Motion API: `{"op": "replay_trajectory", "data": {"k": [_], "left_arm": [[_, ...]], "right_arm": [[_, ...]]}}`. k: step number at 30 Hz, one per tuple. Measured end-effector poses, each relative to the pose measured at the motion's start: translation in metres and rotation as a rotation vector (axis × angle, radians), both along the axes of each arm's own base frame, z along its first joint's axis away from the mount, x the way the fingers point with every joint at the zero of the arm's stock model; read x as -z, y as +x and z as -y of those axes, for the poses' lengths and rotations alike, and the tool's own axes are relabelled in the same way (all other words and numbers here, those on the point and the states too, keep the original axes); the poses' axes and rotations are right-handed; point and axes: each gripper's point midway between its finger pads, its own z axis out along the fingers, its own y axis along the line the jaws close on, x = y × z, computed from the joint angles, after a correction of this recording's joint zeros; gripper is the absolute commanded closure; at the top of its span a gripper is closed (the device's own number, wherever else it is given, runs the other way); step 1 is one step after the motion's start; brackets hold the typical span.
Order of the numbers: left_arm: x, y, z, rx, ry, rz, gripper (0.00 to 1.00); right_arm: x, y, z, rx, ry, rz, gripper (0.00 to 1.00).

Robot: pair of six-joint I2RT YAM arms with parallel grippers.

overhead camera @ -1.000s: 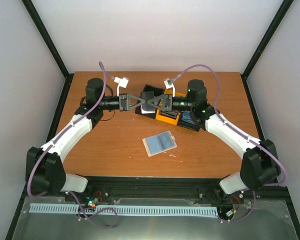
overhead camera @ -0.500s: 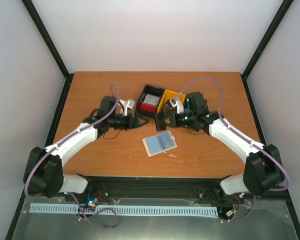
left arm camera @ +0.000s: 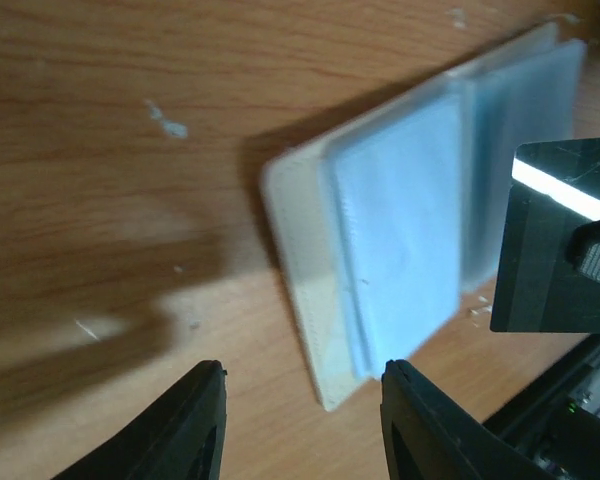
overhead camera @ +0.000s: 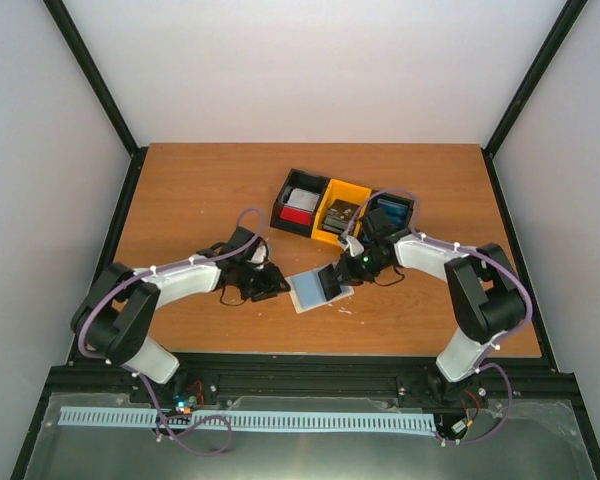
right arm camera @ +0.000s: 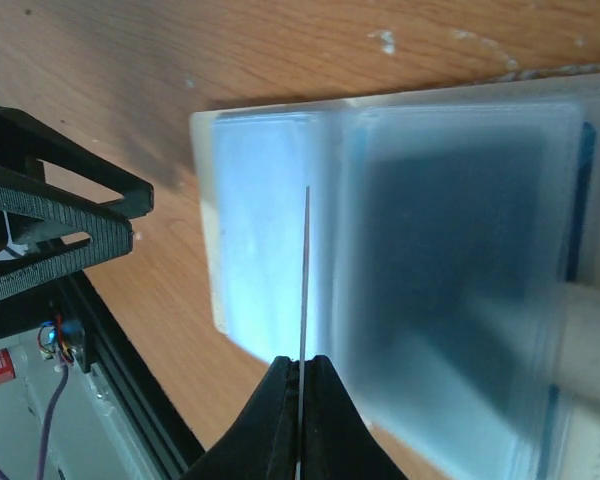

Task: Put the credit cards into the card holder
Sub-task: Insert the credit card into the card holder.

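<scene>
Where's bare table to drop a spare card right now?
Free: back-left corner of the table, left of the bin tray; back-right corner. Crowded: centre, where left gripper and right gripper with its card meet at the card holder.

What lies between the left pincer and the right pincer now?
The open card holder, flat on the table. The right wrist view shows it, with the right pincer holding a card edge-on over it.

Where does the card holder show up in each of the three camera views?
Top external: card holder just below picture centre.
Left wrist: card holder from centre to upper right.
Right wrist: card holder across the middle and right.
Shared landmark: the dark card held over it.
</scene>
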Motion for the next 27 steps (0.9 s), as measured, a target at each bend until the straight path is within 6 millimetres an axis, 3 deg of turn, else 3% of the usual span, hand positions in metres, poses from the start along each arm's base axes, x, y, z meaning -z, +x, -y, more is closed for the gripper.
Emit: {"op": "replay_trajectory", "data": {"k": [5, 16, 27], "left_arm": [[0.020, 0.005, -0.002, -0.038, 0.055, -0.054, 0.57], [0.025, 0.016, 0.005, -0.077, 0.069, -0.075, 0.72], [0.026, 0.018, 0.007, -0.085, 0.077, -0.077, 0.74]], "right_arm": [[0.021, 0.006, 0.005, -0.011, -0.025, -0.027, 0.97], [0.014, 0.017, -0.004, -0.049, 0.038, 0.039, 0.97], [0.027, 0.013, -0.009, -0.065, 0.080, 0.015, 0.97]]}}
